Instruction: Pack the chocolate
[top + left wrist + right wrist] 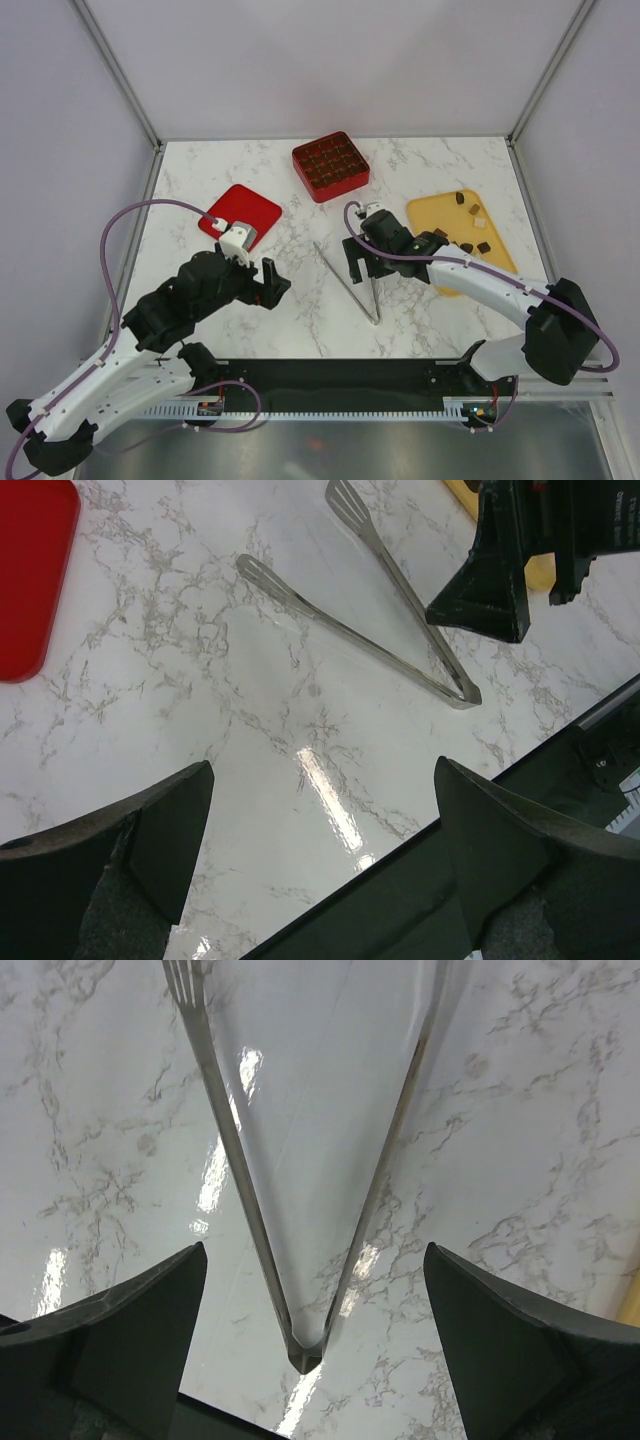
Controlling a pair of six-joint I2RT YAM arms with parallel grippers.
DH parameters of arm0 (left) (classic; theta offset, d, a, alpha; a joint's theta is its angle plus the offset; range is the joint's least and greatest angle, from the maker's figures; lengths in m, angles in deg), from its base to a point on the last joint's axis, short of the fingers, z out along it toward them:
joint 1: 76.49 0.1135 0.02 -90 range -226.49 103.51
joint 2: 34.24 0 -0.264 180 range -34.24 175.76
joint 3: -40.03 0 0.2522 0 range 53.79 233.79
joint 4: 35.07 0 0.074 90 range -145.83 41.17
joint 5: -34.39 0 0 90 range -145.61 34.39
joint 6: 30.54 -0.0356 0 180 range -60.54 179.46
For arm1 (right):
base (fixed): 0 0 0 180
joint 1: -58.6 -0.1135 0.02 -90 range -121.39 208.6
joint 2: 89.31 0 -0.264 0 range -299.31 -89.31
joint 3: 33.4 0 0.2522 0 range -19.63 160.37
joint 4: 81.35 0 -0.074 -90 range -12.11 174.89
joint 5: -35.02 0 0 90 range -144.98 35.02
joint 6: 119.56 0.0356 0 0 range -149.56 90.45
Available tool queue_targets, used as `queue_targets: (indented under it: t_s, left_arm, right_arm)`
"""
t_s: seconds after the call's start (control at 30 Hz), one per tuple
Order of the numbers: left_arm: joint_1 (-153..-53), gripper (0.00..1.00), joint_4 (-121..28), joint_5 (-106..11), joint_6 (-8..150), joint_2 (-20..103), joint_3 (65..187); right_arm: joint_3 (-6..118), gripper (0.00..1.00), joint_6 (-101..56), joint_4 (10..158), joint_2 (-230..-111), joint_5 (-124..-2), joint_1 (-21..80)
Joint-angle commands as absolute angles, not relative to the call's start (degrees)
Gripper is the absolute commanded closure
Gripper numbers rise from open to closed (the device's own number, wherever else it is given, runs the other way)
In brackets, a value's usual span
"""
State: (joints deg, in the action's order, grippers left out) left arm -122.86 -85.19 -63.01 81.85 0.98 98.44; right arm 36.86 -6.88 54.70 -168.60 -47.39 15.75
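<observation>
Several small dark and tan chocolate pieces (483,247) lie on the flat yellow tray (430,212) at the right. More dark pieces sit in the cells of the red gridded box (330,165) at the back. Metal tongs (350,280) lie open on the marble between the arms. My right gripper (364,268) is open and empty, hovering over the tongs. In the right wrist view (315,1250) the tongs' hinge (305,1350) lies between its fingers. My left gripper (272,284) is open and empty above bare marble, left of the tongs, as the left wrist view (322,770) shows.
A flat red lid (240,212) lies at the left, also in the left wrist view (30,570). The tongs (380,630) and the right gripper's finger (495,590) show in that view. The table's near edge and black rail (330,375) run below the tongs' hinge.
</observation>
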Motion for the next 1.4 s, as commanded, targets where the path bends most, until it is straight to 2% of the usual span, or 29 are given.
queue_targets:
  t_s: [0.0,0.33,0.83,1.13,1.37]
  left_arm:
    - [-122.90,0.00,-84.87,-64.31,81.25,1.26,98.71]
    - [-122.98,0.00,-84.87,-64.49,81.34,0.83,98.62]
    - [-122.98,0.00,-84.95,-64.58,81.17,1.09,98.62]
    - [-122.90,0.00,-84.87,-64.66,80.99,1.09,98.79]
    - [-122.98,0.00,-84.87,-64.84,80.99,1.09,98.79]
  right_arm:
    - [35.56,0.02,-7.23,57.64,-169.90,-46.99,13.00]
    - [35.21,0.02,-7.94,61.25,-180.00,-43.74,10.97]
    - [34.59,0.02,-7.49,66.26,-187.83,-41.98,10.35]
    - [33.45,0.09,-7.23,65.91,-187.31,-41.98,10.35]
    - [36.17,0.23,-7.93,59.76,-184.68,-41.27,10.35]
